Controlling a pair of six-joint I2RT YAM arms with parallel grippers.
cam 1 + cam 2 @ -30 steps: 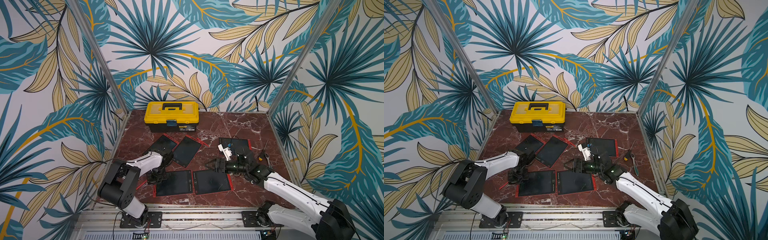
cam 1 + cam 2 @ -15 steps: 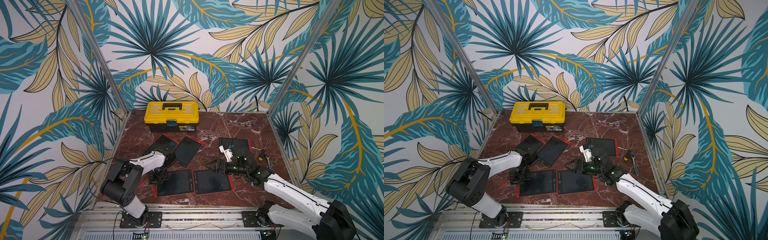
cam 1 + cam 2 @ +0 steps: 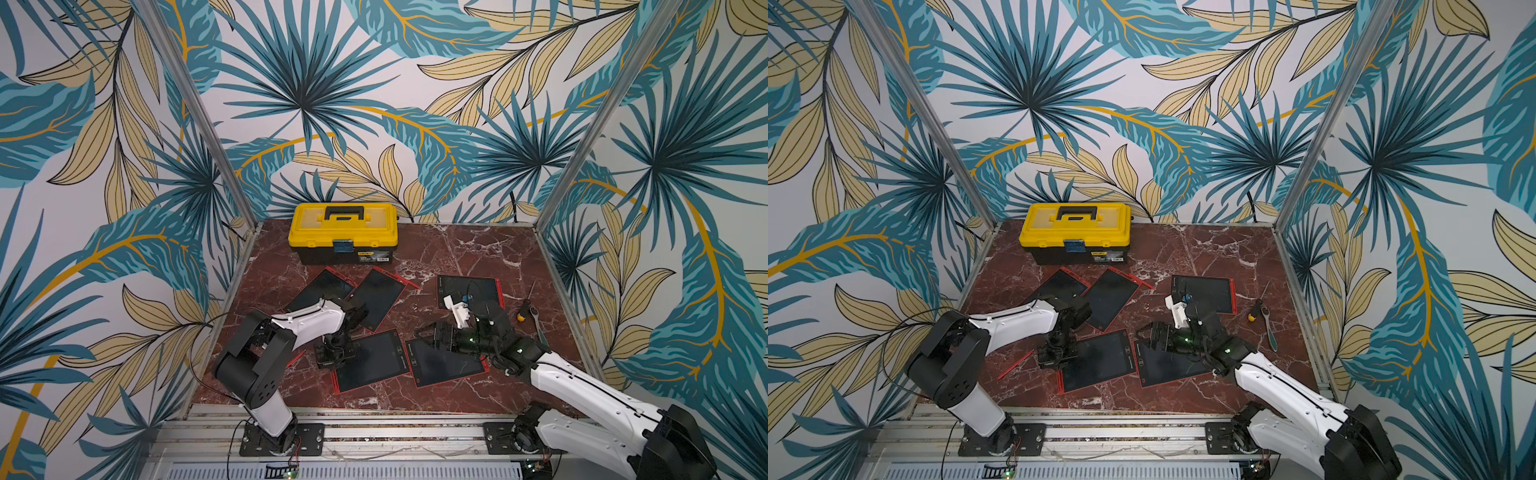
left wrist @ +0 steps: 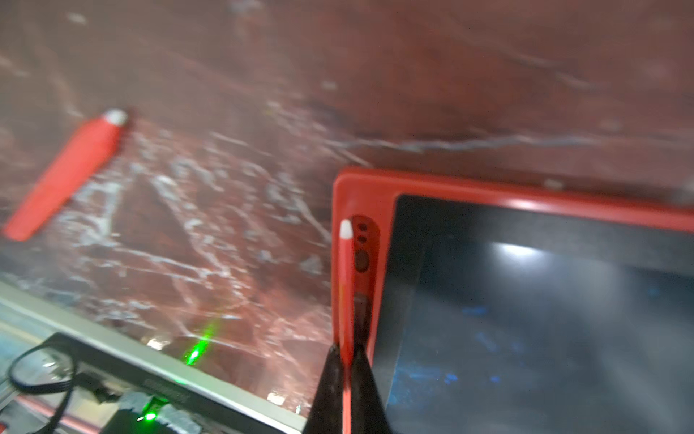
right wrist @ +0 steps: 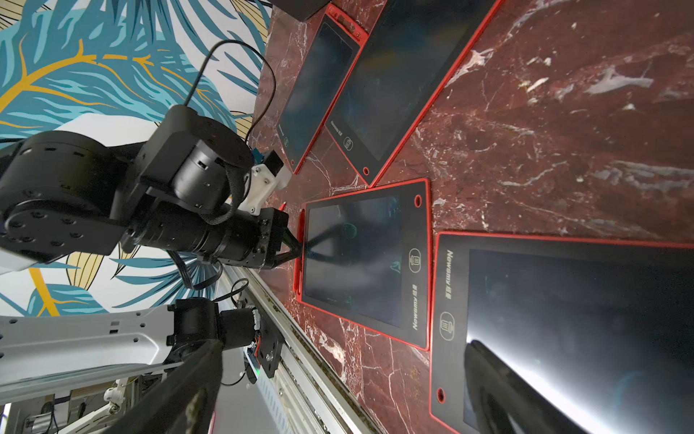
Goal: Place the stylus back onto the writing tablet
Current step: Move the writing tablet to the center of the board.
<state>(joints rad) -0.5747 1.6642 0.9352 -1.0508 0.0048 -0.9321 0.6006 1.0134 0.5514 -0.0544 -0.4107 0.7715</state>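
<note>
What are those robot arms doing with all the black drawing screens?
They are putting pens back. The left pincer is shut on a red stylus and holds it along the pen slot at the edge of a writing tablet. It has not let go yet. The right pincer is open and empty, close to the next tablet. A second red stylus lies loose on the marble table.

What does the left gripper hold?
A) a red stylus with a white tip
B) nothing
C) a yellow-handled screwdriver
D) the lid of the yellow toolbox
A: the left gripper is shut on the red white-tipped stylus, at the red-framed writing tablet's edge slot.
</note>
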